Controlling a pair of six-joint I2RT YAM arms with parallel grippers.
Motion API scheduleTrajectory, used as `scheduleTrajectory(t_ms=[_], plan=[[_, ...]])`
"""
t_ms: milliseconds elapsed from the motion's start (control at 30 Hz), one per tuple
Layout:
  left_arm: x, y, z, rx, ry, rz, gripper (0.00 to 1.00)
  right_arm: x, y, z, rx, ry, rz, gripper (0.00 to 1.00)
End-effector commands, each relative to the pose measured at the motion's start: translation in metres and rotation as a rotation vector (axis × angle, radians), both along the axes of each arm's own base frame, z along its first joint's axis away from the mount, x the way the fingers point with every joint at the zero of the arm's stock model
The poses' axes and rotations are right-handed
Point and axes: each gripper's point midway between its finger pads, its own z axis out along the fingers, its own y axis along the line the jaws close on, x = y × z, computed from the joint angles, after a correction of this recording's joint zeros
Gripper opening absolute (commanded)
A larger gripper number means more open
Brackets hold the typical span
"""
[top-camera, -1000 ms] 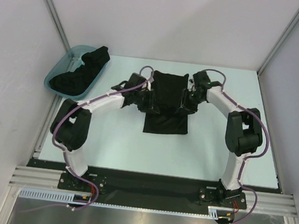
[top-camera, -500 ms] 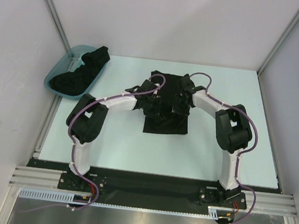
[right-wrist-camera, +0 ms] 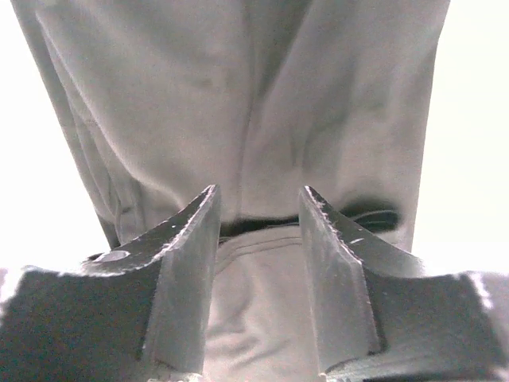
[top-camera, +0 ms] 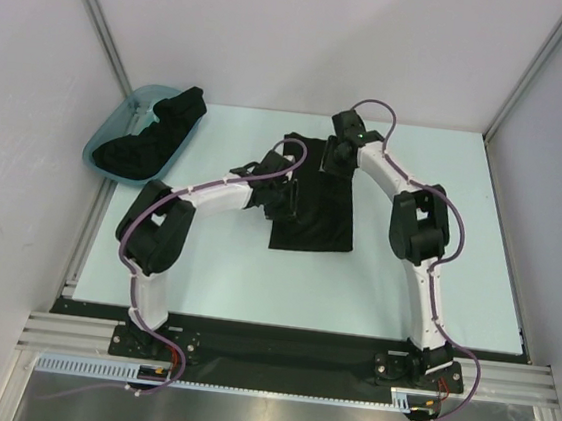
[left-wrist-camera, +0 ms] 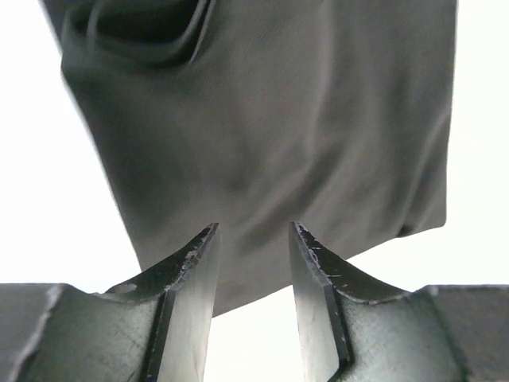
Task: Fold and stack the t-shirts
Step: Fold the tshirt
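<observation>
A black t-shirt [top-camera: 316,214] lies folded into a tall rectangle in the middle of the pale table. My left gripper [top-camera: 282,201] is open and empty at the shirt's left edge. In the left wrist view [left-wrist-camera: 253,227] the jaws stand apart over the cloth [left-wrist-camera: 278,119] and its near edge. My right gripper [top-camera: 337,164] is open and empty over the shirt's far end. In the right wrist view [right-wrist-camera: 258,191] the collar seam shows between the jaws and the cloth [right-wrist-camera: 262,95] stretches ahead. More black shirts [top-camera: 153,137] lie heaped in the teal tub.
The teal plastic tub [top-camera: 107,130] stands at the table's far left corner, partly over the edge. Grey walls and metal frame posts enclose the table at the back and both sides. The arm bases stand at the near edge.
My right gripper has swung from the shirt's right side to its far end. My left gripper has come down at the shirt's left edge. The shirt lies as before.
</observation>
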Motion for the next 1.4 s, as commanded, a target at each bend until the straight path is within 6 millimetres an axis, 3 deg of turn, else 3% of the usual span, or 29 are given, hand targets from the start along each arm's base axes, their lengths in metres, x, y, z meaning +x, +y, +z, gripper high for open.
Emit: scheduleTrajectory(t_ms=[0, 33, 100, 267, 333, 400, 533, 600, 633, 700, 733, 867, 1133, 1367], plan=[[0.031, -0.021, 0.028, -0.059, -0.097, -0.018, 0.46, -0.013, -0.016, 0.029, -0.022, 0.015, 0.023, 0.52], [0.039, -0.027, 0.036, -0.074, -0.114, -0.025, 0.46, -0.02, -0.017, 0.035, -0.009, 0.016, 0.037, 0.53], [0.046, -0.028, 0.029, -0.084, -0.093, -0.022, 0.45, -0.031, -0.02, 0.042, 0.02, 0.029, 0.059, 0.54], [0.072, -0.02, 0.024, -0.134, -0.068, 0.01, 0.44, -0.094, -0.018, 0.051, 0.162, 0.108, 0.176, 0.54], [0.07, -0.013, 0.021, -0.113, -0.04, -0.013, 0.43, -0.109, -0.025, 0.053, 0.173, 0.128, 0.179, 0.54], [0.067, -0.006, 0.032, -0.102, -0.073, -0.04, 0.44, -0.135, -0.041, 0.051, 0.193, 0.157, 0.163, 0.61], [0.035, 0.014, 0.061, -0.093, -0.112, -0.059, 0.52, -0.174, -0.061, 0.043, 0.273, 0.216, 0.161, 0.64], [0.009, 0.025, 0.07, -0.107, -0.107, -0.049, 0.55, -0.192, -0.066, 0.03, 0.274, 0.251, 0.18, 0.65], [-0.009, 0.034, 0.055, -0.089, -0.06, -0.04, 0.57, -0.195, -0.064, 0.029, 0.3, 0.259, 0.196, 0.65], [-0.027, 0.043, 0.059, -0.112, -0.044, -0.011, 0.69, -0.208, -0.067, 0.017, 0.325, 0.292, 0.184, 0.66], [-0.044, 0.05, 0.042, -0.103, 0.004, -0.005, 0.75, -0.208, -0.062, 0.016, 0.366, 0.279, 0.198, 0.66], [-0.069, 0.046, 0.027, -0.186, 0.088, -0.008, 0.78, -0.213, -0.064, 0.0, 0.42, 0.293, 0.175, 0.65], [-0.063, 0.039, 0.0, -0.21, 0.168, 0.06, 0.77, -0.218, -0.068, -0.024, 0.493, 0.34, 0.117, 0.63], [-0.063, 0.041, -0.016, -0.187, 0.226, 0.114, 0.74, -0.21, -0.066, -0.03, 0.53, 0.342, 0.098, 0.59]])
